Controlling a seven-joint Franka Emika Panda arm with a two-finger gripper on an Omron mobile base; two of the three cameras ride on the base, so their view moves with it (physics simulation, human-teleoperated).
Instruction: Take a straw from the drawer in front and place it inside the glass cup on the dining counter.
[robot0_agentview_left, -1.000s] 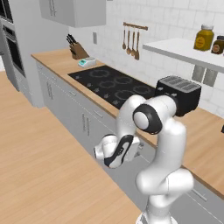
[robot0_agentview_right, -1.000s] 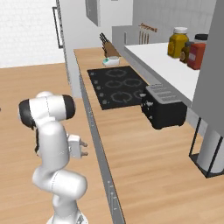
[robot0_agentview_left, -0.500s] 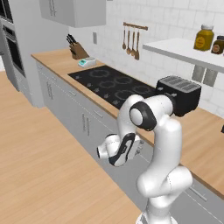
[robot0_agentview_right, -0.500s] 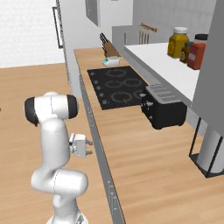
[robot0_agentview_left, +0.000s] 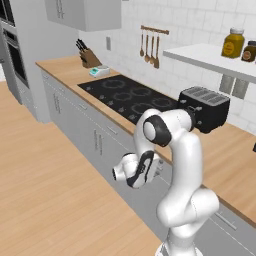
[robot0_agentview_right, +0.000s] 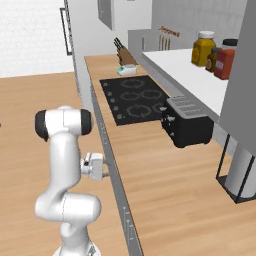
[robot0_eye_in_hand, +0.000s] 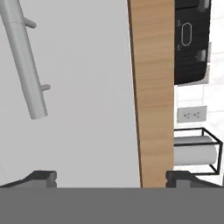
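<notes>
While the drawer stands closed, its inside hidden, the gripper faces its grey front with jaws wide and empty, near the bar handle, below the bench edge.

1. 1 black toaster sits on the wood counter.
2. 1 black cooktop carries 5 burner rings.
3. 4 utensils hang on the wall.
4. 1 knife block.
5. 1 paper-towel roll.
</notes>
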